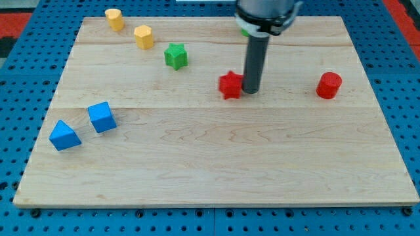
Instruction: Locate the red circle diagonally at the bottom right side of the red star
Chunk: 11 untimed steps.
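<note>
The red star lies a little above the middle of the wooden board. The red circle, a short cylinder, stands toward the view's right, level with the star. My tip rests on the board right beside the star's right side, touching or nearly touching it. The circle is well to the right of my tip. The rod rises from the tip to the arm at the view's top.
A green star lies up and left of the red star. Two yellow blocks sit at the top left. A blue cube and a blue triangle sit at the left.
</note>
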Available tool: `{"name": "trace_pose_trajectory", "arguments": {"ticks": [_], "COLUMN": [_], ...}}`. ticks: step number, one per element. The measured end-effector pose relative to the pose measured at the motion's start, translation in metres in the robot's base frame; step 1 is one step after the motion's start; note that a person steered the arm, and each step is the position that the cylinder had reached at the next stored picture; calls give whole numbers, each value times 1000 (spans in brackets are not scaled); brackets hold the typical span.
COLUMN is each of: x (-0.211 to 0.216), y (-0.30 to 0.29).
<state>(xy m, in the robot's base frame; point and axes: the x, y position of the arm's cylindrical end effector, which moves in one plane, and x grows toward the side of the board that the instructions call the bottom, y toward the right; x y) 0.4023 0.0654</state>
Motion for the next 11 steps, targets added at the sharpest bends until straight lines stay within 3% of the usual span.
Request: {"name": "trace_pose_trajectory", "arguments": {"ticks": [2,3,4,5,6,7,8,9,10,11], "x": [-77,-48,38,59,11,-2,66,55,7,-23], "y": [141,204,199,201,235,165,111,122,172,116]}}
